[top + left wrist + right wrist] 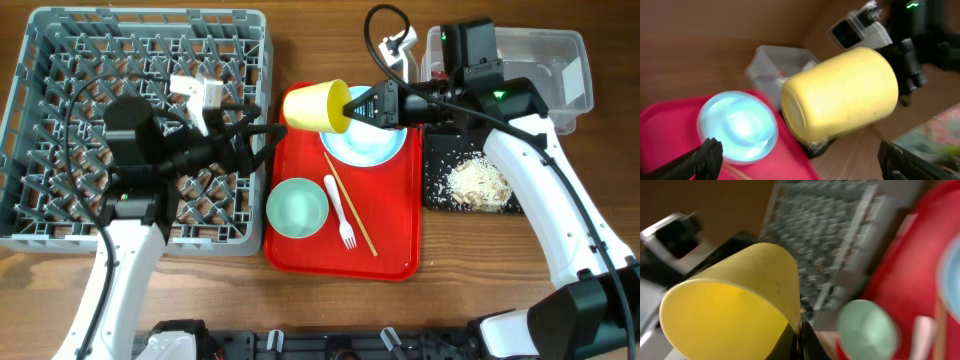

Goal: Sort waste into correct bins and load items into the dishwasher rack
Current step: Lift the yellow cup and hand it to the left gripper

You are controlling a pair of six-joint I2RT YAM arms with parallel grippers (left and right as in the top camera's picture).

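My right gripper (pixel 352 108) is shut on the rim of the small yellow cup (pixel 318 106). It holds the cup on its side above the red tray's far left corner. The right wrist view shows the fingers (pixel 800 341) pinching the cup wall (pixel 730 305). My left gripper (pixel 262 130) is open and empty at the right edge of the dishwasher rack (pixel 60 120), pointing at the cup (pixel 840 95); its fingers (pixel 802 165) are spread wide. On the red tray lie a pale blue bowl (pixel 370 138), a light green bowl (pixel 297 208), a white fork (pixel 340 212) and chopsticks (pixel 352 208).
The red tray (pixel 395 255) lies in the middle. A black tray (pixel 436 190) holding rice-like crumbs (pixel 478 183) lies to its right. A clear tub (pixel 545 50) stands at the far right, partly behind my right arm. The rack holds no dishes.
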